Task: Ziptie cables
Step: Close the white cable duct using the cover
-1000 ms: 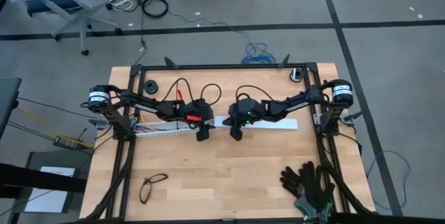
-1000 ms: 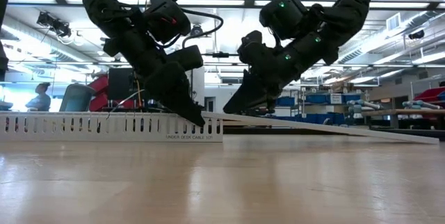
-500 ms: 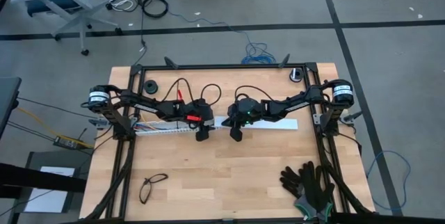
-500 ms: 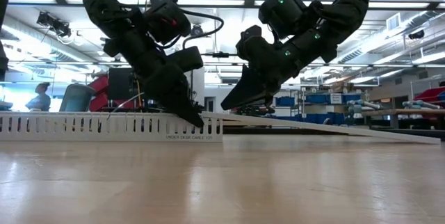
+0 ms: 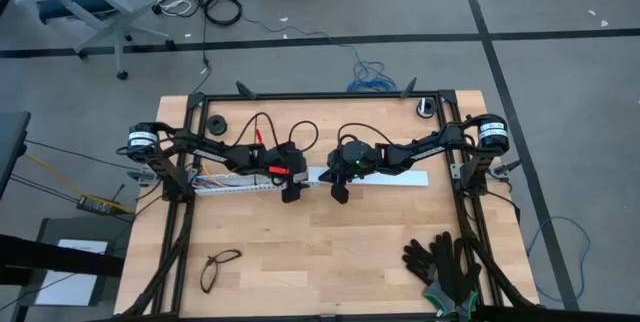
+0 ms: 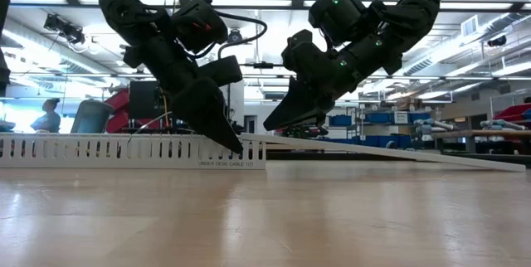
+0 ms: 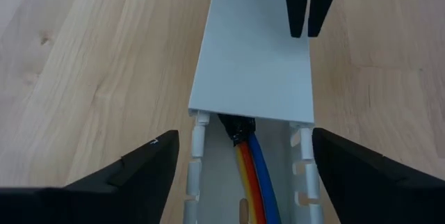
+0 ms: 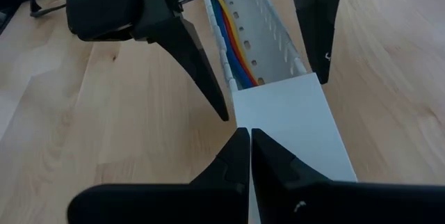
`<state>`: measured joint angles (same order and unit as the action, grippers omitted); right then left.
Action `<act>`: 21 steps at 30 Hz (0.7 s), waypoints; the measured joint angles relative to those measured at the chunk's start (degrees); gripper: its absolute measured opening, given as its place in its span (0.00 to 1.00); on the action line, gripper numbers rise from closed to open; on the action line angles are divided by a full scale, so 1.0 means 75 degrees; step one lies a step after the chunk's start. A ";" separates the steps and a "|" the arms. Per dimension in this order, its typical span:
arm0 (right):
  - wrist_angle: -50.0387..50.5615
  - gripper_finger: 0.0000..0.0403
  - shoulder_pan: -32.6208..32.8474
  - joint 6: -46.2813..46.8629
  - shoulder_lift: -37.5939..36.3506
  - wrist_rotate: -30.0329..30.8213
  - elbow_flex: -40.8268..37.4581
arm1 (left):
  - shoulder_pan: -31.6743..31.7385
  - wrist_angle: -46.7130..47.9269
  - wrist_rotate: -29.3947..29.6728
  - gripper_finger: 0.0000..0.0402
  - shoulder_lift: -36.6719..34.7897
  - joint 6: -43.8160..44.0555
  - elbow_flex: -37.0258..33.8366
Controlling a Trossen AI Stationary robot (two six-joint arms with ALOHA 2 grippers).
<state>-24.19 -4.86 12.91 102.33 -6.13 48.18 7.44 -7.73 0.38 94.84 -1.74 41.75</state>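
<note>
High view: both arms meet at the middle of the worktop (image 5: 300, 252) over a long white rail (image 5: 240, 186) and its flat cover (image 5: 400, 178). The left gripper (image 5: 290, 193) and right gripper (image 5: 340, 192) sit close together at the seam where cover meets rail. Glasses (image 5: 219, 268) lie near the front left, gloves (image 5: 445, 267) at the front right. Against the earlier frame, neither arm has shifted noticeably.

Low view: the left gripper (image 6: 228, 140) points down at the end of the slotted rail (image 6: 124, 149). The cover (image 6: 390, 152) slopes up from the worktop toward the right gripper (image 6: 282, 122). A second ago the right gripper sat a little lower.

Left wrist view: the left jaws stand wide open, one finger on each side of the rail (image 7: 247, 196), holding nothing; they have widened over the last second. The cables (image 7: 249, 165), orange, yellow and blue with a black-wrapped end, lie inside the rail, running under the cover (image 7: 254, 64).

Right wrist view: the right jaws are closed tight, fingertips (image 8: 247, 144) just above the cover (image 8: 288, 123), gripping nothing. The cables (image 8: 233, 50) lie in the open rail (image 8: 268, 36) beyond it.
</note>
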 joint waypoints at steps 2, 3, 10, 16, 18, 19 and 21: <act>0.0132 0.00 0.0000 -0.0001 -0.0086 0.0003 0.0000 | -0.0014 0.0033 0.0003 0.76 -0.0078 -0.0063 -0.0003; 0.0219 0.00 0.0000 -0.0001 -0.0154 0.0003 0.0000 | -0.0030 0.0022 0.0003 0.76 -0.0138 -0.0110 -0.0002; 0.0914 0.00 -0.0013 -0.0192 -0.0802 0.0129 0.0000 | -0.0044 0.0373 0.0007 0.73 -0.0618 -0.0334 0.0001; 0.1686 0.00 -0.0015 -0.0281 -0.1040 0.0447 -0.0003 | -0.0044 0.0833 0.0058 0.70 -0.0759 -0.0285 -0.0074; 0.1750 0.00 -0.0015 -0.0284 -0.1042 0.0469 -0.0003 | -0.0044 0.0671 0.0058 0.70 -0.0769 -0.0121 -0.0254; 0.1783 0.00 -0.0015 -0.0281 -0.1042 0.0469 -0.0003 | -0.0044 0.0564 0.0058 0.69 -0.0769 -0.0034 -0.0391; 0.1839 0.00 -0.0009 -0.0278 -0.1042 0.0470 -0.0003 | -0.0044 0.0347 0.0058 0.69 -0.0769 0.0194 -0.0668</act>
<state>-10.40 -4.93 10.83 94.52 -2.61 48.16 7.11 -5.12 0.82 89.08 -0.28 36.74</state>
